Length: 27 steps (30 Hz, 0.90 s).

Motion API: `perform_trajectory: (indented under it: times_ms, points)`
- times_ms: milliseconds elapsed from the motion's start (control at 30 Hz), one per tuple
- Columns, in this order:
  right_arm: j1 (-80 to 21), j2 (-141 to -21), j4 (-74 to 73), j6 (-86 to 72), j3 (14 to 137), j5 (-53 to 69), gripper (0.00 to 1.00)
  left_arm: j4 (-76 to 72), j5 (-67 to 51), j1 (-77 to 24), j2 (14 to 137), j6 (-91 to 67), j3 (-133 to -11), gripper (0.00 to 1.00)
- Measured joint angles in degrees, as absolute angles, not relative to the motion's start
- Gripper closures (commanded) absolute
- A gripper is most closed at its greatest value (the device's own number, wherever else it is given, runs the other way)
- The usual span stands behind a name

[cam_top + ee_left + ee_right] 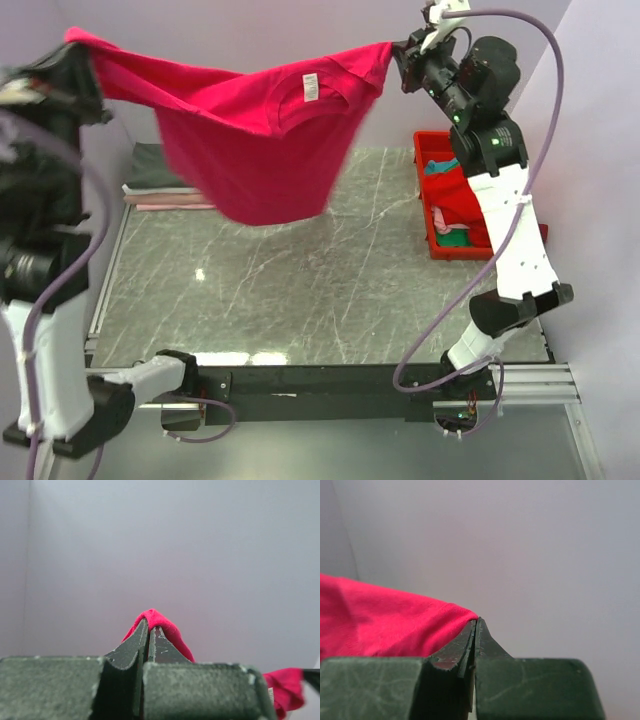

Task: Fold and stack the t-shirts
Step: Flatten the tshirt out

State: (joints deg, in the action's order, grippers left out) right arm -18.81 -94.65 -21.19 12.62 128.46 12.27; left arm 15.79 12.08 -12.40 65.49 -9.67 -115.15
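Observation:
A large crimson-pink t-shirt point(255, 140) with a small white neck tag point(311, 87) hangs spread high above the table between both arms. My left gripper point(80, 50) is shut on its left corner; the cloth point(160, 621) pokes out over the closed fingertips. My right gripper point(400, 55) is shut on its right corner, with the cloth point(395, 625) running off to the left. A stack of folded shirts point(160, 180), dark grey over white and pale pink, lies at the table's far left. Red and teal-green shirts point(455, 215) lie in the bin.
A rigid red plastic bin point(428, 195) stands at the right edge of the grey marble table point(300, 290). The hanging shirt's lower edge reaches down over the far middle of the table. Pale walls stand behind and on both sides.

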Motion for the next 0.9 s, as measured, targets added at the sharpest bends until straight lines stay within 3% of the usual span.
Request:
perform_trajectory:
  times_ms: [167,233,300,367,400,433,467,567,667,900]
  points:
    - [-18.02,-94.74,-18.48,9.10,125.01,14.72,1.00,11.92,5.17,-12.40,57.08,-13.19,-109.69,0.99]
    - [-16.38,-92.27,-15.42,7.64,118.43,17.85,1.00,10.15,-1.69,-12.38,53.36,-15.35,-104.27,0.99]
    - [-13.87,-89.60,-12.58,6.85,110.39,21.78,0.94,9.04,-10.46,-12.40,49.36,-18.55,-97.01,0.99]
    - [-10.92,-87.70,-11.40,7.22,102.54,26.28,0.70,4.54,-21.43,-12.40,44.69,-24.03,-85.93,0.99]
    - [-9.45,-87.15,-10.74,7.95,98.32,28.36,0.45,2.17,-26.55,-12.40,42.63,-27.53,-79.59,0.97]
    - [-8.36,-87.05,-10.94,8.78,95.02,29.76,0.38,-2.28,-32.36,-12.53,39.90,-31.94,-71.02,0.87]
    - [-7.27,-87.15,-11.25,10.44,91.90,30.63,0.35,-3.25,-36.23,-12.73,38.15,-34.74,-64.75,0.60]
    - [-3.62,-88.16,-14.87,14.94,83.53,32.01,0.32,-0.78,-44.16,-15.27,34.74,-39.13,-49.67,0.38]
    - [0.82,-88.55,-18.63,18.09,78.19,32.47,0.29,8.36,-49.65,-17.93,33.91,-38.00,-45.54,0.24]
    - [4.49,-87.57,-28.21,27.22,75.79,38.39,0.27,18.11,-49.65,-19.42,34.63,-28.84,-54.35,0.18]
